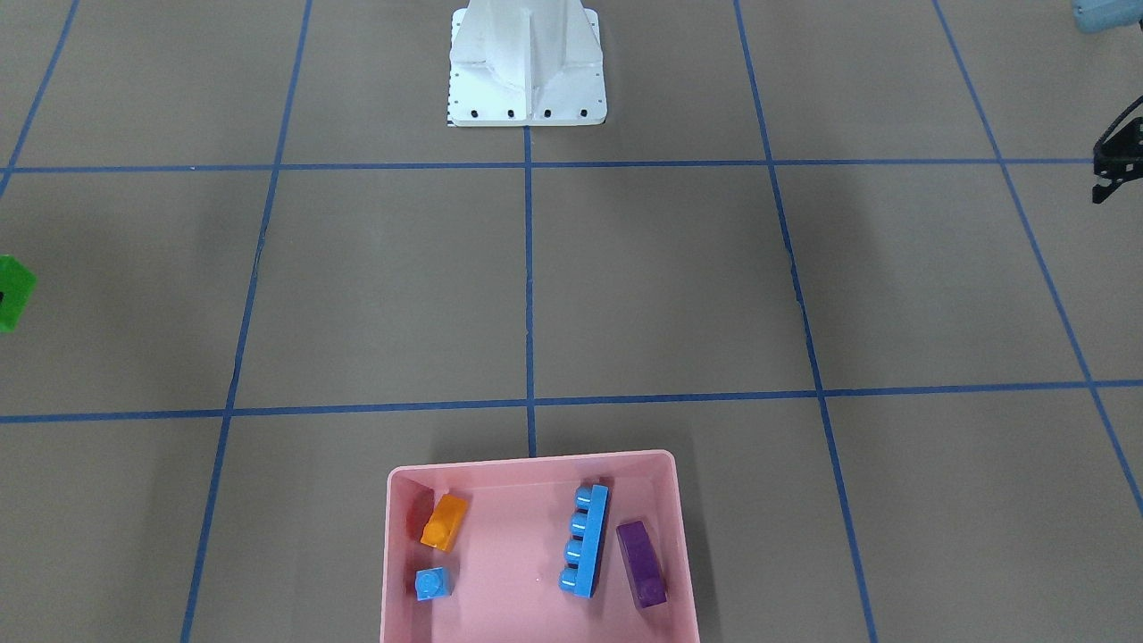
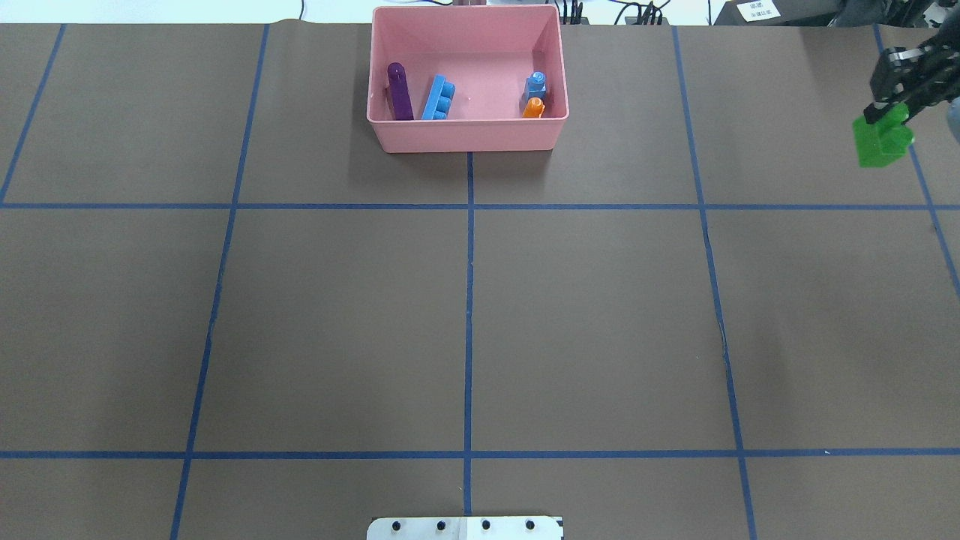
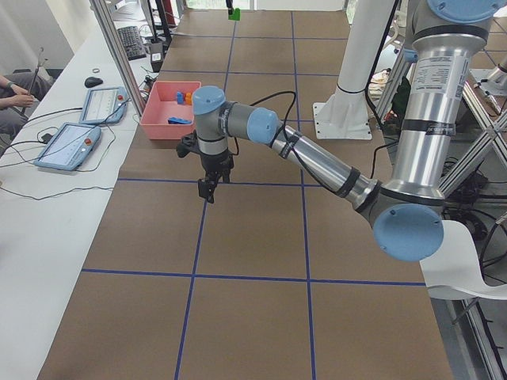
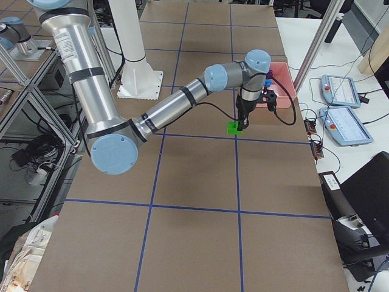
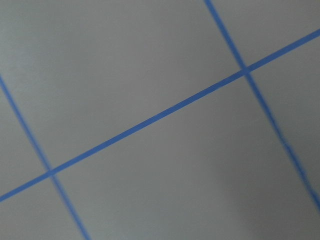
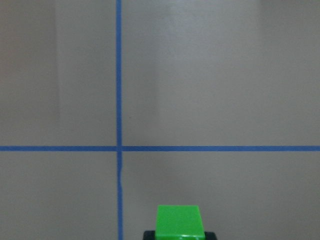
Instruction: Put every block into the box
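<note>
Now the right tool (image 2: pixel 885 114) is closed on the green block (image 2: pixel 881 140), its two black fingers pinching the upper part of the brick while the rest hangs below them. From the right wrist view only the flat green top of the block and the dark tips on either side of it show at the bottom edge, with the counter (image 2: pixel 600 337) and a crossing of blue tape lines (image 2: pixel 469 300) beyond. The block is far out on the robot's right side of the counter, well apart from the box (image 2: pixel 465 136). It is well clear of the surface.

The left tool (image 3: pixel 208 190) points straight down over the counter on the robot's left, beside a tape line and apart from the box. Only a sliver of it shows at the edge of the front-facing view, and its wrist camera shows just counter and tape, but it is wide open.

The box sits at the far edge of the counter from the white robot base (image 1: pixel 527 71), astride the centre tape line. Four bricks lie inside:
- The purple block (image 1: pixel 643 564) and the long blue block (image 1: pixel 585 540) are just beside each other in the half toward the robot's left. The long one is on its side, studs turned toward the robot's right.
- The orange block (image 1: pixel 444 522) lies tilted near the wall closest to the robot.
- The small blue block (image 1: pixel 432 584) stands studs-up just behind the orange one.
</note>
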You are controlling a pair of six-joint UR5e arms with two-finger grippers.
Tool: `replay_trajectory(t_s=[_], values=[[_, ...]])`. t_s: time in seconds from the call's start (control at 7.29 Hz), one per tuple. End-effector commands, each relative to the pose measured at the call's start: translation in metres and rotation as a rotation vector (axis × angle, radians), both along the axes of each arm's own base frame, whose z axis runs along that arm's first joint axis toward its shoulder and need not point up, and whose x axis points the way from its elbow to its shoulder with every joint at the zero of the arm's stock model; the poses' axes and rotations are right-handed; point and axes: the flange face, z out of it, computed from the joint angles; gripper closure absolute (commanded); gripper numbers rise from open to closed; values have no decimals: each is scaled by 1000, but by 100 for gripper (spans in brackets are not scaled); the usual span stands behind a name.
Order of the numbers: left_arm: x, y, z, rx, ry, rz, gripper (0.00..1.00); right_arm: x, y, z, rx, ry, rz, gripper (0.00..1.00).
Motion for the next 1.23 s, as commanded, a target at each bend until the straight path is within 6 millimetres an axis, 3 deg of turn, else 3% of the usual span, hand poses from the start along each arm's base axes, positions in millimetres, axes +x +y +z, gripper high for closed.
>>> replay_trajectory(t_s=[0.0, 0.41, 0.55, 0.96, 1.1], values=[[-46, 28, 33, -28, 95, -87, 0, -66, -30, -70, -46, -26, 35, 100], [-42, 35, 38, -43, 152, -80, 0, -172, -98, -177, -144, -11, 75, 100], [-42, 35, 37, -38, 153, -79, 0, -209, -116, -202, -160, 33, 73, 100], [-42, 35, 37, -34, 155, -77, 0, -269, -165, -215, -170, -23, 175, 100], [-42, 34, 37, -36, 154, -77, 0, -278, -180, -221, -136, -29, 201, 100]])
